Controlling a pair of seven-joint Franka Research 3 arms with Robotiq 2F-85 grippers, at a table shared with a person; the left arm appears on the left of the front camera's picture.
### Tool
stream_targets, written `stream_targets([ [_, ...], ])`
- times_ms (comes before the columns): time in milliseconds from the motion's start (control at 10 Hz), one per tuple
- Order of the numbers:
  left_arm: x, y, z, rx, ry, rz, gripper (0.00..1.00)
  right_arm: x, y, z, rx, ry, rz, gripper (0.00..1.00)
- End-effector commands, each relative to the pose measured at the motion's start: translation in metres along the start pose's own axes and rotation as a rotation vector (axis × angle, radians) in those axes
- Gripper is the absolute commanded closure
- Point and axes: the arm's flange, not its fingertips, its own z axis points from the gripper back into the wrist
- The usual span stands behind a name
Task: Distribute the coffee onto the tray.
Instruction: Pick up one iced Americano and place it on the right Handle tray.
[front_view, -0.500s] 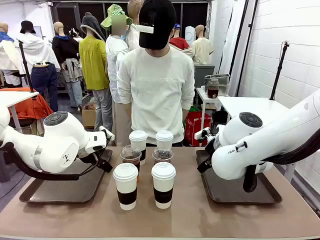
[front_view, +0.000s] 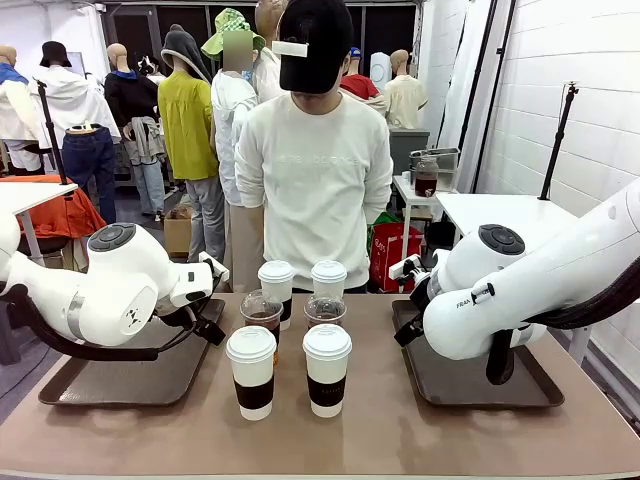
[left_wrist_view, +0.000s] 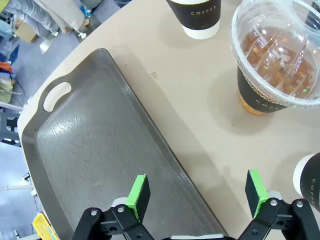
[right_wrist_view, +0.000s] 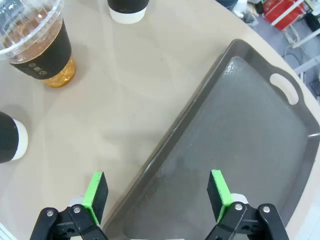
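Between the left tray (front_view: 90, 385) and right tray (front_view: 530, 392), six cups (front_view: 327, 365) stand unmoved (arms too). Left gripper (left_wrist_view: 197, 192) and right gripper (right_wrist_view: 157, 192) gape empty; distribution hasn't begun.

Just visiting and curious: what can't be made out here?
Front view: the left arm hides much of the left tray, the right arm much of the right tray.
Front view: clear cups hide the lower parts of the rear paper cups.
Left wrist view: top edge cuts off the lid of a paper cup.
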Motion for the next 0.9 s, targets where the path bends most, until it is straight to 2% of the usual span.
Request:
stream_targets([
  [0,0.0,0.0001,0.0,0.0,0.0,0.0,0.0,0.0,0.0,0.0,0.0,0.0,0.0,0.0],
  [800,0.0,0.0001,0.0,0.0,0.0,0.0,0.0,0.0,0.0,0.0,0.0,0.0,0.0,0.0],
])
